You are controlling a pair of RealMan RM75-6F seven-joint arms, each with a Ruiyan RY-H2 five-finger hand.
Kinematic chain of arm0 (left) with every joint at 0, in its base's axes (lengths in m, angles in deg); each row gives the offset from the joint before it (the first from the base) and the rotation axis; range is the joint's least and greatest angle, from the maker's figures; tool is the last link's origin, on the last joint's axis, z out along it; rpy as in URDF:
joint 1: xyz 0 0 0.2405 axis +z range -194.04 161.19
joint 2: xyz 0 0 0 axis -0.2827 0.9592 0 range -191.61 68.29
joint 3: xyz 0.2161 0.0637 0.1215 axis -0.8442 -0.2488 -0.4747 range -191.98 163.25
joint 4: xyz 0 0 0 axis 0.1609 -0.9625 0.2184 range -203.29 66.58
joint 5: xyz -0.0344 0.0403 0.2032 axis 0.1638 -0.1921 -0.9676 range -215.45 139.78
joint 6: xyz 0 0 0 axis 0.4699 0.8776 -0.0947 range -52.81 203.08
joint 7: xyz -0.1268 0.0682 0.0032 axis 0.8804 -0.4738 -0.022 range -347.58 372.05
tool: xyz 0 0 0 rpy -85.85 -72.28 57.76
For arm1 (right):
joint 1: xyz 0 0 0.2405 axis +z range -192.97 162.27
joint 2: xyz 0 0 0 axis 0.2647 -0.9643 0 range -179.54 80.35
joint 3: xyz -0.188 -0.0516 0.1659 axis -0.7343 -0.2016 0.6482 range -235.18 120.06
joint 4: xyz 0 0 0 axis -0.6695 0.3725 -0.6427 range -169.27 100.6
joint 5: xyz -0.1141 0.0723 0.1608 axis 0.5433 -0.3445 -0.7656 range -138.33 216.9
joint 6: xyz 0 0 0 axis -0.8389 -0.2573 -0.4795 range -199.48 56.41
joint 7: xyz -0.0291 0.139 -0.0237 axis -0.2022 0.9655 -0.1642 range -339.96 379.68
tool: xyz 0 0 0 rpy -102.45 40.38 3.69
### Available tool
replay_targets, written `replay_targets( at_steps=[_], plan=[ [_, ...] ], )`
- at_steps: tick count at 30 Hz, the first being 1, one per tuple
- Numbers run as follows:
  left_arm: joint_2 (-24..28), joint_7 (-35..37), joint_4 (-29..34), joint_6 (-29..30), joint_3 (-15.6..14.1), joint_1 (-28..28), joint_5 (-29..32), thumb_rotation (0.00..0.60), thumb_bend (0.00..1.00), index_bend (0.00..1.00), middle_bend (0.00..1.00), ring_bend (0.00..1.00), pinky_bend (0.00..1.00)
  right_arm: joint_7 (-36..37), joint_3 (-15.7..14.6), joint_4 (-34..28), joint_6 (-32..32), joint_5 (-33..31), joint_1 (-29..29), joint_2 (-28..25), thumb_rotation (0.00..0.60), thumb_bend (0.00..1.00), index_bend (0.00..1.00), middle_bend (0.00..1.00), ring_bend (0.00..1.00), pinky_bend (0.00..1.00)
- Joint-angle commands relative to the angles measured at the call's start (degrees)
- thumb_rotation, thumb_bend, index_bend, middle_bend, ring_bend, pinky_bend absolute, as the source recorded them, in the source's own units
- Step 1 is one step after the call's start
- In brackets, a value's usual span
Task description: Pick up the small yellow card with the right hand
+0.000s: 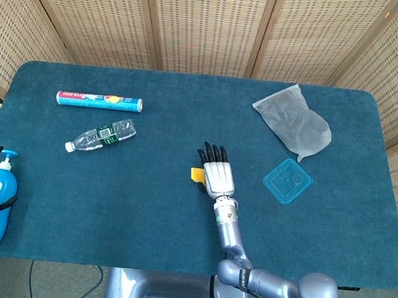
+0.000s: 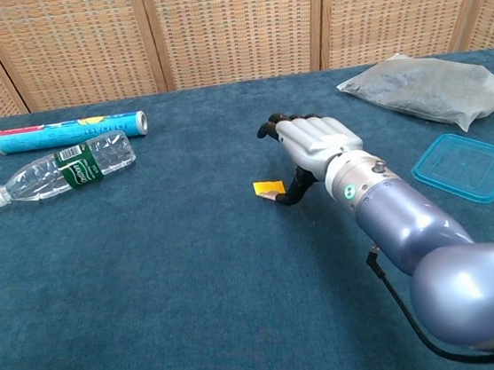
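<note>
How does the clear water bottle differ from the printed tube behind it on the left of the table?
The water bottle is see-through with a green label and white cap; the tube is opaque, printed blue and red. The water bottle lies skewed, with a waisted, ribbed body; the tube lies nearly parallel to the table's far edge and is straight-sided. Both lie on their sides, apart.
</note>
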Motion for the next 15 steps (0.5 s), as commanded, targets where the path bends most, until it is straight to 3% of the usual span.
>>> replay_targets(
  at_steps=[1,15],
  plan=[
    [-0.05,-0.15,0.06,0.06,-0.07,0.00,-0.11,0.600,0.18,0.00,0.00,0.00,0.01,-0.20,-0.30,-0.92,0.53,0.15,-0.70,-0.60,0.600,0.83,0.17,0.00,0.00,0.00],
    [0.03,-0.53,0.45,0.45,-0.22,0.11,-0.45,0.600,0.18,0.00,0.00,0.00,0.01,-0.79,-1.81,-6.64,1.65,0.21,-3.64,-3.22,0.600,0.81,0.17,0.00,0.00,0.00]
  ],
)
